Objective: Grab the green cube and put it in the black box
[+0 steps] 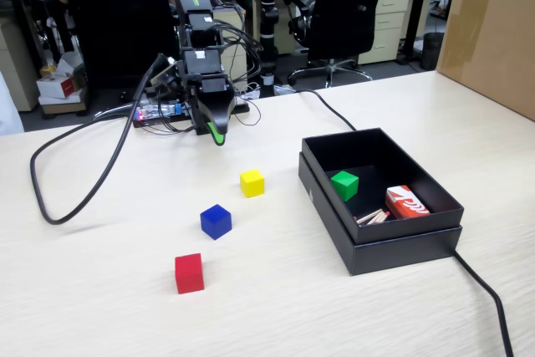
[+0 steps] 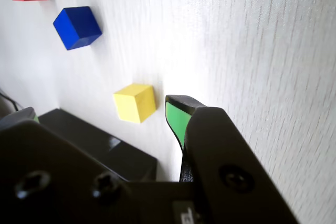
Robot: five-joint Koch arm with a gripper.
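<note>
The green cube (image 1: 343, 184) lies inside the black box (image 1: 393, 244) on the right of the table, near the box's back-left part. My gripper (image 1: 217, 133) hangs at the back of the table by the arm's base, pointing down, well left of the box and apart from every cube. In the wrist view the gripper (image 2: 101, 108) is open and empty, its green-padded fingertips (image 2: 176, 119) set wide apart. Between them I see a corner of the black box (image 2: 89, 135). The green cube is hidden in the wrist view.
A yellow cube (image 1: 252, 182), a blue cube (image 1: 216, 221) and a red cube (image 1: 189, 272) lie in a diagonal row left of the box. A red-and-white packet (image 1: 407, 203) lies in the box. A brown carton (image 1: 493, 31) stands back right. A black cable (image 1: 75, 198) loops left.
</note>
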